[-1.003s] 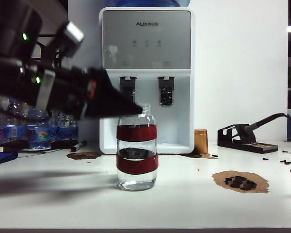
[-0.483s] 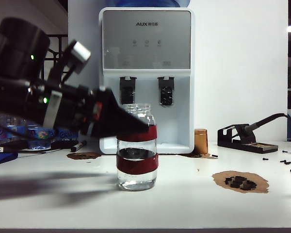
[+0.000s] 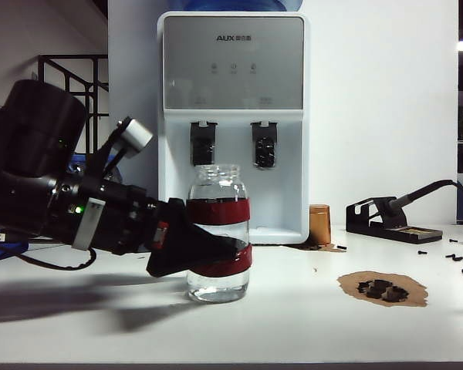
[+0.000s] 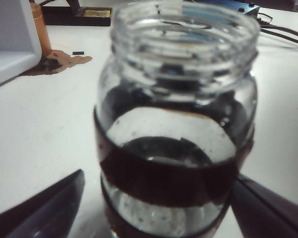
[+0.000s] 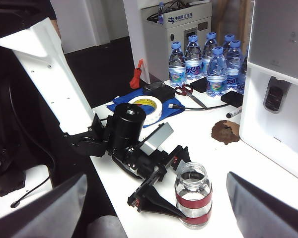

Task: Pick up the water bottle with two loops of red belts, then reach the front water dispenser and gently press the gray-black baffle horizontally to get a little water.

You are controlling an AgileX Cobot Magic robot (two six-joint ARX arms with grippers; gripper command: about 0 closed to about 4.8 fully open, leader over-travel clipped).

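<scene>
A: Left gripper [image 3: 216, 254]?
B: Low, reaching level from the left; jaws spread wide either side of the water bottle [image 3: 218, 231] at its lower red band — not clamped; bottle stands on the table [image 3: 309, 324] before the water dispenser [image 3: 233, 62].
A: Right gripper [image 5: 154, 208]?
B: High above the table, fingers fully apart — empty.

Workshop: soldering iron [image 3: 397, 213], loose screws [image 3: 457, 258] (scorched bench).
</scene>
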